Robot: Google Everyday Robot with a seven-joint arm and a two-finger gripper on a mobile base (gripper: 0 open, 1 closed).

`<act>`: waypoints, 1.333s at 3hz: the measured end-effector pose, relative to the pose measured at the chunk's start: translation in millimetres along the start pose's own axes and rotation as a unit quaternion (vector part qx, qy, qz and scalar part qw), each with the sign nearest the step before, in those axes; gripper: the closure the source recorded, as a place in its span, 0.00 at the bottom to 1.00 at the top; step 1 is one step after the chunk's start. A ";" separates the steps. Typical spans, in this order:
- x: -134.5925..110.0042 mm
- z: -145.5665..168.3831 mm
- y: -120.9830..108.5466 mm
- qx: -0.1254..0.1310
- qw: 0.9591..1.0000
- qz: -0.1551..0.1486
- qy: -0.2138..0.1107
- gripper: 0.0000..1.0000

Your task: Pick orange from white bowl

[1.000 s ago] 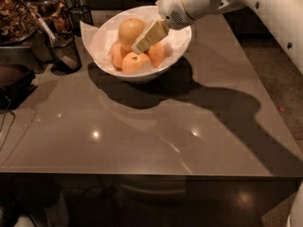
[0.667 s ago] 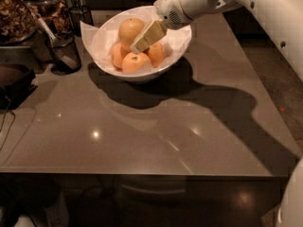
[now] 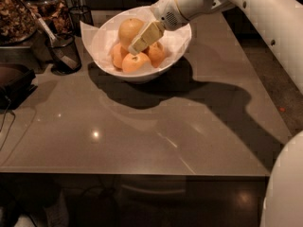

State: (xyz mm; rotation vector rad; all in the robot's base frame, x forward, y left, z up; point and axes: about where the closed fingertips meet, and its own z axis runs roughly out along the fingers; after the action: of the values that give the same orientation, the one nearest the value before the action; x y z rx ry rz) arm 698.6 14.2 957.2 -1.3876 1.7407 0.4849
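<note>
You are at the reach-and-grasp step: the robot's cream-padded two-finger gripper is down inside the big glossy white bowl with the slanted, pointed rim, which stands at the back of the grey-brown countertop. The target, the large pale yellow-orange fruit with dull skin, sits at the back of the bowl, propped on three smaller, deeper-orange fruits. The gripper's tip lies against the large fruit's lower right side, over the gap between it and the small ones. You cannot tell from here whether the gripper is parted or closed, but it does not have a hold on anything. The orange does not look lifted, so count the pick as not yet done. Next, as I judge it, you need the gripper centred across the big orange's widest part, not wedged beside it, then a firm close and a straight lift clear of the rim. Watch that the small fruits don't roll, and stay away from the dark wire-mesh cup to the left.
</note>
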 end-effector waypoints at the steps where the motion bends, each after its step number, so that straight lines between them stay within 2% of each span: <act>1: 0.8 5.7 -1.4 -0.011 1.000 -0.001 0.006 0.03; 4: 4.7 26.7 2.3 -0.040 0.999 0.000 0.014 0.03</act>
State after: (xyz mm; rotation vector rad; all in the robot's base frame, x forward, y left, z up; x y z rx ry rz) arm 706.2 31.6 937.7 -1.4566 1.7615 0.5419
